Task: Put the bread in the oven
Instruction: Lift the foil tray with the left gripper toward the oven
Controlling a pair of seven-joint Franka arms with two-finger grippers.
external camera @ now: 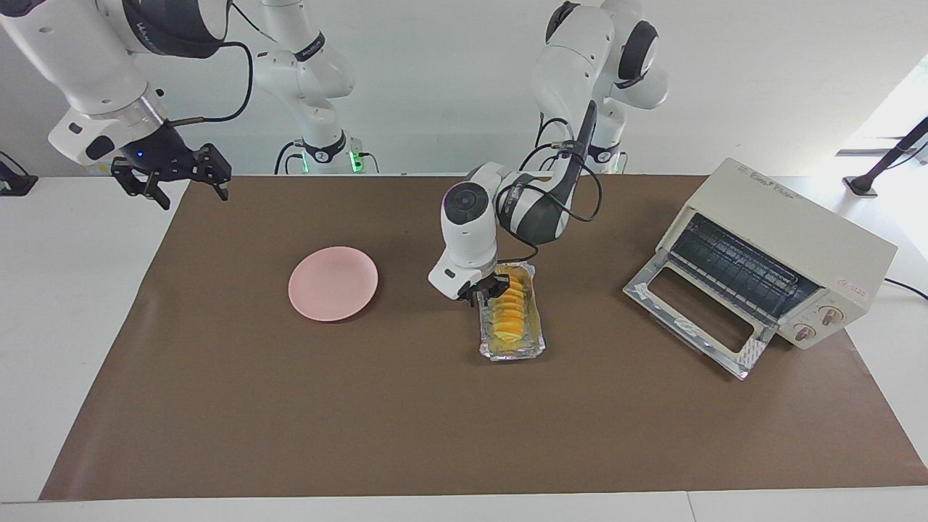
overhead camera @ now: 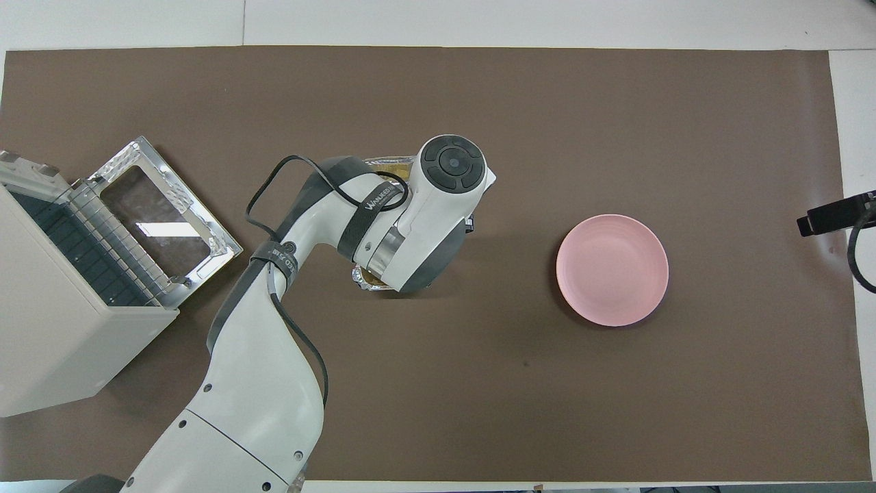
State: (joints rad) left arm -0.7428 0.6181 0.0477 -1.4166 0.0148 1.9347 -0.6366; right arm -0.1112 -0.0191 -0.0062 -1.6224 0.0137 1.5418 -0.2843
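Observation:
The bread [external camera: 510,313], a yellow-orange ridged loaf, lies in a crinkled foil tray [external camera: 537,342] in the middle of the brown mat. My left gripper [external camera: 493,291] is down at the long side of the tray nearer the right arm, fingers closing on its rim. In the overhead view my left arm covers the bread, and only bits of the foil tray [overhead camera: 385,162] show. The oven [external camera: 794,228] stands at the left arm's end of the table with its glass door [external camera: 692,313] dropped open and the wire rack showing. My right gripper [external camera: 188,193] hangs open and empty over the mat's corner by the right arm.
A round pink plate [external camera: 333,283] sits on the mat between the foil tray and the right arm's end of the table; the overhead view shows this plate [overhead camera: 612,269] and the oven [overhead camera: 48,329] too.

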